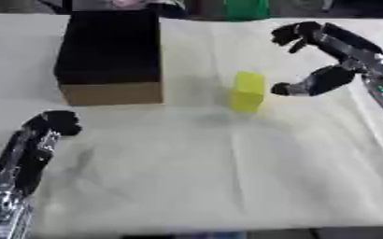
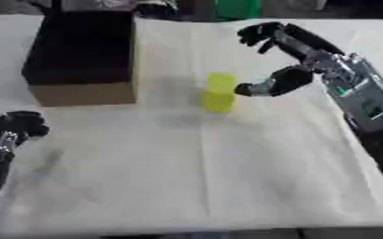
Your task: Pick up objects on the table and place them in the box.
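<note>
The right robot hand (image 2: 297,58) hangs spread wide just beside an upright yellow rectangular block (image 1: 248,91) on the white tabletop (image 1: 203,168). The left robot hand (image 1: 39,140) rests curled, holding nothing, near the dark-lined brown cardboard box (image 1: 110,51).

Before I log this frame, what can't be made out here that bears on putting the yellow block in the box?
- Inside of the box: only darkness shows in both eye views, so whether it holds anything cannot be told.
- Yellow block: blurred; its material and markings are unreadable.
- Green thing behind the table: cut off by the top edge.
- Left hand: fingers curled, nothing seen in it.
- Right hand: open beside the block, apparently not touching.
</note>
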